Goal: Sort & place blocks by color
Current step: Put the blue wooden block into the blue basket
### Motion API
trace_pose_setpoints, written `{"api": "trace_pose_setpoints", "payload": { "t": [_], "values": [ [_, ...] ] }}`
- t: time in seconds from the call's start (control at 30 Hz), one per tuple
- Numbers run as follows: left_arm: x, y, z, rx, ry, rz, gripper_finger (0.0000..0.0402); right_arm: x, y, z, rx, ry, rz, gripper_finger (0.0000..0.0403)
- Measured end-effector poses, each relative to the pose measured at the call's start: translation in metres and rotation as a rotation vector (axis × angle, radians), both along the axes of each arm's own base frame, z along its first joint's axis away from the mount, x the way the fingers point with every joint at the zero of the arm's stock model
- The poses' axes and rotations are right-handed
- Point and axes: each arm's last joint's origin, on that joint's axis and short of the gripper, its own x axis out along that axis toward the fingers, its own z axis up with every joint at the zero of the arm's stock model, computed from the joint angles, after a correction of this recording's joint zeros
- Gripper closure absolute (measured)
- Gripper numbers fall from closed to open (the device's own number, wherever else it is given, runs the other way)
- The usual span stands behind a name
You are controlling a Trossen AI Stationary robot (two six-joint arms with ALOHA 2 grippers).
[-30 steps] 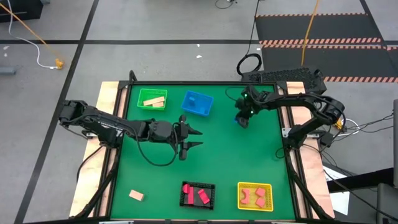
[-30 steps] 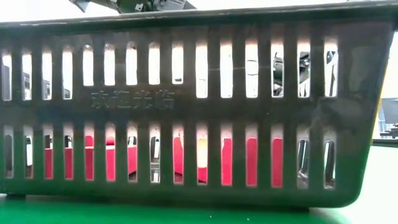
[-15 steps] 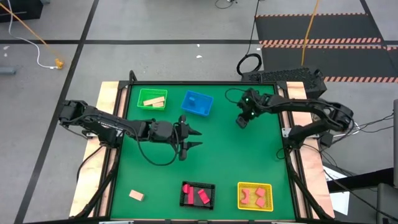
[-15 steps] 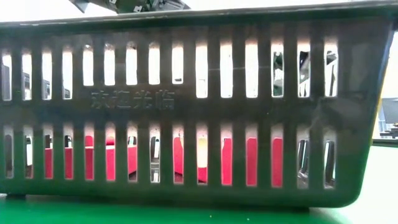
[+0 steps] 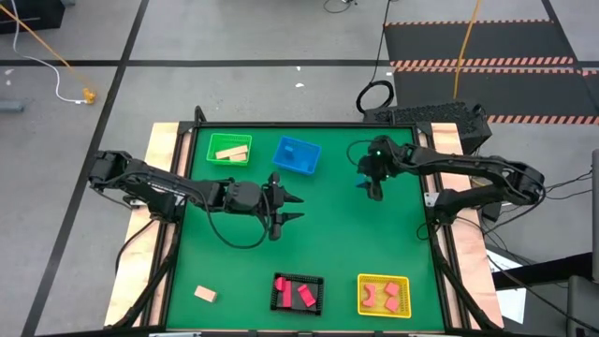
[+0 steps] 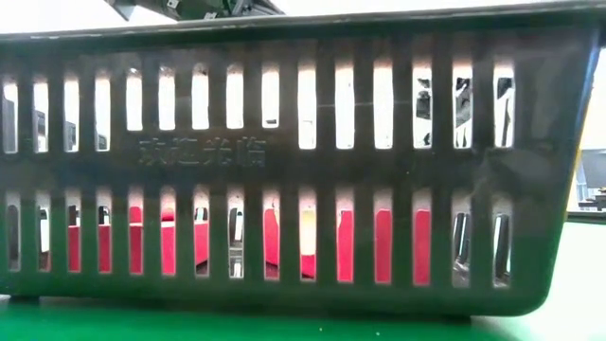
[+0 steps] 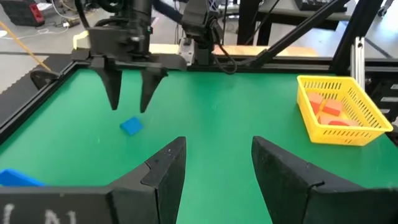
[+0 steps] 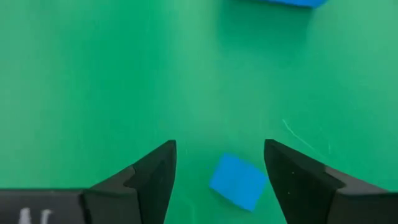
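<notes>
A small blue block (image 8: pixel 237 182) lies flat on the green mat (image 5: pixel 337 243), to the right of the blue basket (image 5: pixel 297 155). My right gripper (image 8: pixel 219 146) hangs open just above it, fingers pointing down, one to each side of the block (image 7: pixel 131 126) and clear of it. My left gripper (image 5: pixel 295 209) waits open over the mat's middle, level, with nothing between its fingers. Tan blocks lie in the green basket (image 5: pixel 229 148), and pink-red blocks lie in both the black basket (image 5: pixel 298 292) and the yellow basket (image 5: pixel 384 295). One tan block (image 5: pixel 206 294) rests on the mat at the near left.
The black basket's slotted wall (image 6: pixel 303 170) fills the low view. Green and blue baskets stand along the far edge, black and yellow along the near edge. Open mat lies between the two rows. The table's dark frame (image 5: pixel 430 225) borders the mat on the right.
My right gripper has shifted a little toward the table's right edge above the blue block, and its arm has swung outward to the right. The left arm has kept still.
</notes>
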Motion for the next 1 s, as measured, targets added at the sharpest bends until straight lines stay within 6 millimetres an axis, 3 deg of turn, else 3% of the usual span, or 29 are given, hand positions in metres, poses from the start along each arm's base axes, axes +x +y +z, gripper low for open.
{"api": "trace_pose_setpoints", "payload": {
  "t": [0.2,0.3,0.47,0.6,0.73,1.0],
  "values": [
    [-0.001,0.000,-0.003,0.001,0.036,0.001,0.0217,-0.007,0.003,-0.016,-0.099,0.058,0.124,0.0183],
    [-0.001,0.000,-0.004,0.001,0.040,0.001,0.0217,-0.005,-0.001,-0.014,-0.054,0.028,-0.126,0.0185],
    [-0.001,0.000,-0.004,0.004,0.040,0.001,0.0217,-0.007,-0.006,-0.014,0.231,-0.067,-0.810,0.0185],
    [-0.001,0.000,-0.004,0.033,0.040,-0.010,0.0218,-0.008,-0.006,-0.017,0.450,-0.154,-1.122,0.0185],
    [-0.001,0.000,-0.003,0.045,0.035,-0.014,0.0217,-0.008,-0.005,-0.018,0.583,-0.200,-1.282,0.0185],
    [-0.002,0.000,-0.005,0.042,0.051,-0.013,0.0217,0.003,0.017,-0.018,0.693,-0.200,-1.310,0.0186]
  ]
}}
